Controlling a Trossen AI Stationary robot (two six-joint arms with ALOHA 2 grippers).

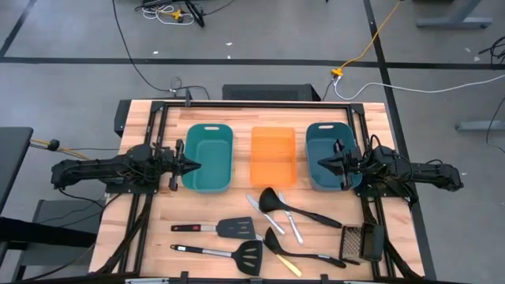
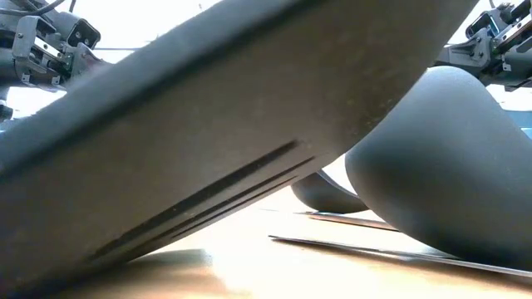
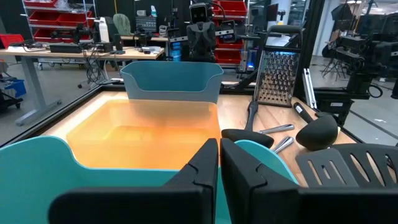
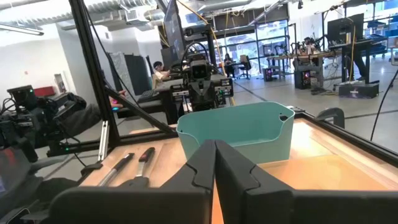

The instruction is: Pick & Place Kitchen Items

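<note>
- Nearest you on the bench point(image 1: 158, 229) lie the kitchen items: two black slotted spatulas point(image 1: 237, 229), two black ladles point(image 1: 272, 201), slim knives point(image 1: 289, 222); the mesh grater point(image 1: 353, 241) sits at their right end.
- Behind them, in a row: left teal tub point(image 1: 207, 156), orange tray point(image 1: 273, 155), right teal tub point(image 1: 325, 155).
- Your left claw point(image 1: 194, 166) hovers at the left tub's outer edge, fingers pressed together, holding nothing; your right claw point(image 1: 322, 163) hovers over the right tub, likewise closed and empty.
</note>
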